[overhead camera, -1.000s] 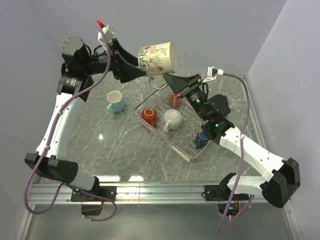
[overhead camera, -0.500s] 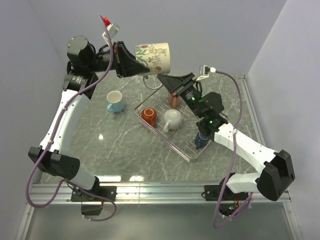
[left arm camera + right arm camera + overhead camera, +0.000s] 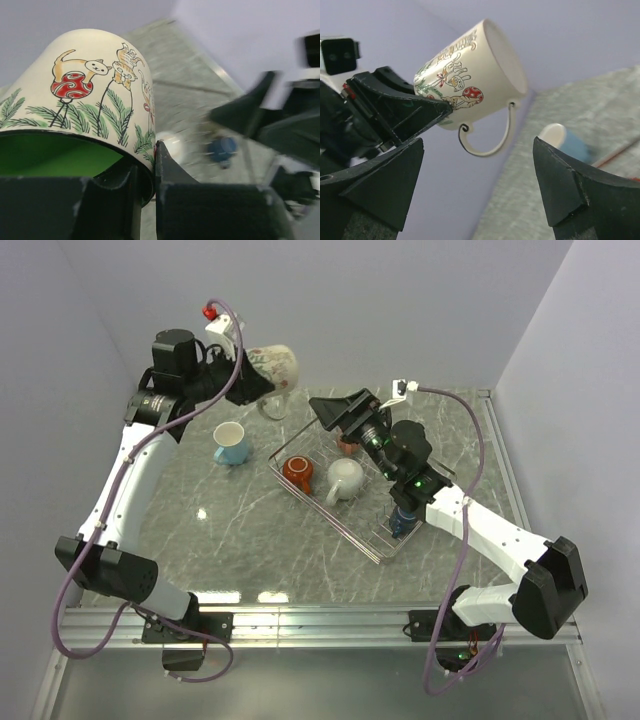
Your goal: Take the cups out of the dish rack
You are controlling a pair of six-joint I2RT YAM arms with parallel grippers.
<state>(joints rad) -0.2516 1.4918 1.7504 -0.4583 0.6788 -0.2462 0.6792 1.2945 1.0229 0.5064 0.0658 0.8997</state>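
Cups (image 3: 345, 478): four in rack (image 3: 352, 524), two out

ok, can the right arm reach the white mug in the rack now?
Probably yes. The right gripper is open and empty over the far end of the rack; the white mug sits uncovered just nearer, and the left gripper holds the floral mug well off to the left.

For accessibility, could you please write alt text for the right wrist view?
The left gripper holds a floral mug aloft by its rim, tilted, handle downward. The open right gripper frames the view; a blue mug sits on the table behind.
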